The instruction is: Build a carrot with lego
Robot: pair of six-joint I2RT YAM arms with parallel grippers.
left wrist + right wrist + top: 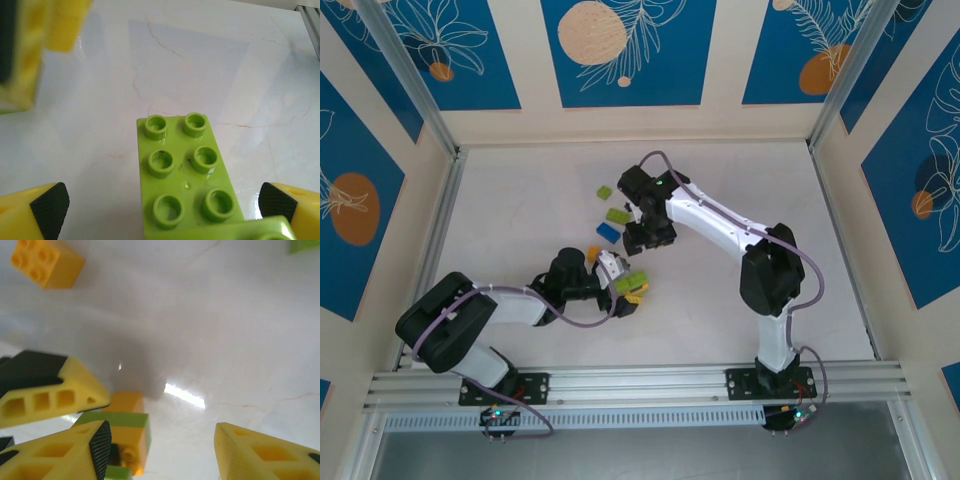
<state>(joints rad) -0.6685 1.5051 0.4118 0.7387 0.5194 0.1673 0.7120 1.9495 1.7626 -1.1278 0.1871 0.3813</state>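
Left gripper (630,285): fingers apart, lime brick (182,170) between them, studs up, gap on its left side. Orange piece (636,297) sat under it. Right gripper (160,452) was just beyond, fingers spread right next to those bricks. Farther out lay loose orange brick (593,254), blue brick (608,232), two lime bricks (618,214).

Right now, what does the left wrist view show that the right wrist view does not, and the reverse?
Left wrist view: six studs on top of a lime green brick, between the fingers of the left gripper. Right wrist view: a loose orange brick and the open right gripper. Both: the lime green brick and the white table.
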